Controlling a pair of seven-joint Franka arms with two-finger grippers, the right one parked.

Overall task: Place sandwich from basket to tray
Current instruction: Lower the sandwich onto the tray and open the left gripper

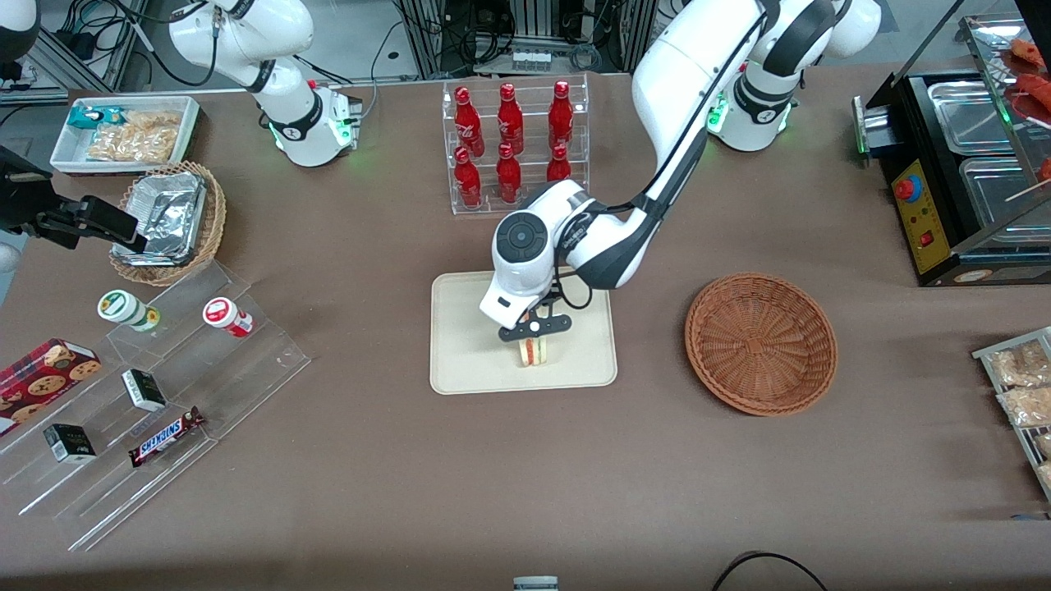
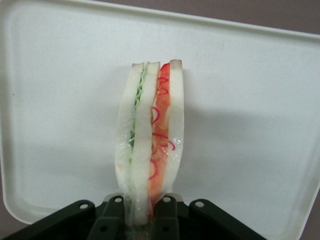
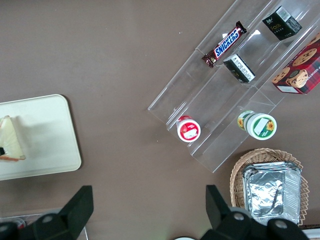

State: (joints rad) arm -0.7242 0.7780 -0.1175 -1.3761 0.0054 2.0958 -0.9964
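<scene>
Centrally on brown table (image 1: 394, 476): gripper (image 1: 535, 335) clamps sandwich (image 1: 534, 351) over tray (image 1: 468, 345).

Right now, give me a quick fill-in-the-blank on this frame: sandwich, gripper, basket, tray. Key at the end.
1. The gripper is shut on the ____.
2. The sandwich is over the cream ____, not the wicker one.
3. The reddish-brown basket holds ____ sandwiches.
4. Between the tray and the arm bases stands a clear rack of red ____.

Missing words: sandwich; tray; no; bottles
</scene>
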